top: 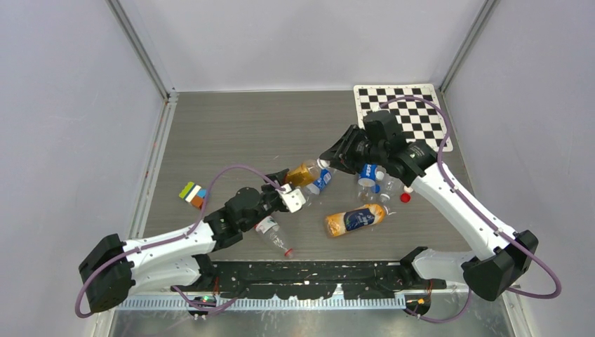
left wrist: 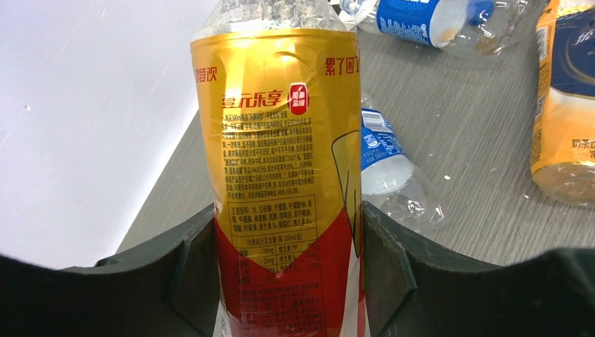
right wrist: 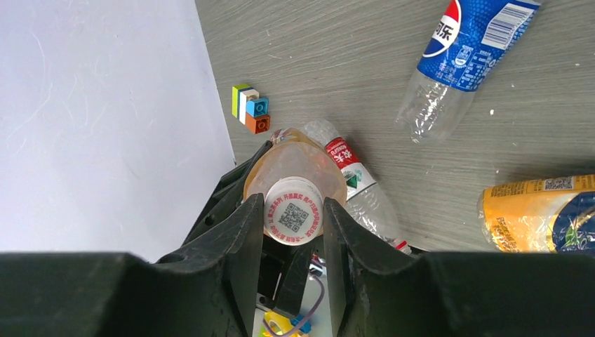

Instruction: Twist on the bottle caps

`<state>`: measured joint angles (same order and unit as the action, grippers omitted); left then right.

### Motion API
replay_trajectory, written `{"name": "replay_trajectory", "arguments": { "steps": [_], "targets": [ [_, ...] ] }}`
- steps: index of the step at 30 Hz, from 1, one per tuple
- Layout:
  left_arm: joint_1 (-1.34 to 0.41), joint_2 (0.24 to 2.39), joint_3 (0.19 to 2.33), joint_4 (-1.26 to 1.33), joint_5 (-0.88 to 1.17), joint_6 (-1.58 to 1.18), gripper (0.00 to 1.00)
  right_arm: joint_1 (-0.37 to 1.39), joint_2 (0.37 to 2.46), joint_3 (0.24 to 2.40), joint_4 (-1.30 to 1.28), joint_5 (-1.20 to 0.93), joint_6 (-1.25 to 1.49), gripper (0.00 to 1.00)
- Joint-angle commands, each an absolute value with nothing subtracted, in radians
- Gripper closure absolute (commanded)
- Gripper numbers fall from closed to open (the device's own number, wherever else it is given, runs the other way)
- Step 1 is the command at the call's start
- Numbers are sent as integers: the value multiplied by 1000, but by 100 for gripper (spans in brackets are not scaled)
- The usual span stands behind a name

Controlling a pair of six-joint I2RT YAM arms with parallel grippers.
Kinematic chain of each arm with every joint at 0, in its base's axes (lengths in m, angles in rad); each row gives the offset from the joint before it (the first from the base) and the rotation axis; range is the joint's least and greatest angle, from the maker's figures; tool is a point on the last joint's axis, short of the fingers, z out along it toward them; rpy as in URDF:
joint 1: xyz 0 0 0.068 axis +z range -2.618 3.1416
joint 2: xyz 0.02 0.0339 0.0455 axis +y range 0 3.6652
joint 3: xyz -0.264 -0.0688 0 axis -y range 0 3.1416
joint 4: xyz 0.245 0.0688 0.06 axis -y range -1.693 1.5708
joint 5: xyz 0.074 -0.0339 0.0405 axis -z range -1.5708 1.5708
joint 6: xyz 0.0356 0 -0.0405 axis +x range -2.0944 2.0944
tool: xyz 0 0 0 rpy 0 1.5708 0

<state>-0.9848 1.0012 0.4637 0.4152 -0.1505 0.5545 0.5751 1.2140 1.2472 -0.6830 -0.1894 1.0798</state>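
L gripper [left wrist: 289, 242] is clamped on the gold-label bottle [left wrist: 281, 133], holding it tilted over the middle of the table [top: 231, 133]. R gripper [right wrist: 293, 223] pinches the white cap [right wrist: 293, 210] sitting on the bottle's neck. Step, I'd say: screwing this cap on. Next R gripper lets go of the cap w/ the bottle gripped firm. Threads are hidden behind the fingers, so can't tell how far it's seated.
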Motion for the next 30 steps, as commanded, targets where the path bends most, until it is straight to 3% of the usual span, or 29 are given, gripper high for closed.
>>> {"name": "replay_trajectory", "arguments": {
  "steps": [1, 4, 7, 11, 18, 22, 24, 30],
  "targets": [
    [-1012, 989, 472, 580, -128, 617, 100, 600, 1241, 1303, -714, -134, 1140, 74],
    [-1014, 990, 474, 572, -133, 620, 100, 601, 1226, 1300, -690, -130, 1143, 58],
    [-1015, 989, 475, 554, -141, 626, 100, 601, 1213, 1334, -687, -113, 1085, 36],
    [-1013, 1001, 486, 528, -167, 608, 100, 600, 1202, 1395, -709, -100, 976, 19],
    [-1013, 1039, 547, 392, -136, 542, 100, 598, 1160, 1460, -771, -80, 700, 10],
    [-996, 1067, 586, 318, -76, 478, 100, 598, 1028, 1341, -650, -56, 503, 10],
    [-975, 1074, 601, 293, -34, 441, 100, 598, 961, 1272, -596, -50, 405, 5],
    [-880, 1054, 635, 214, 194, 400, 100, 590, 912, 1219, -648, -216, 33, 3]
  ]
}}
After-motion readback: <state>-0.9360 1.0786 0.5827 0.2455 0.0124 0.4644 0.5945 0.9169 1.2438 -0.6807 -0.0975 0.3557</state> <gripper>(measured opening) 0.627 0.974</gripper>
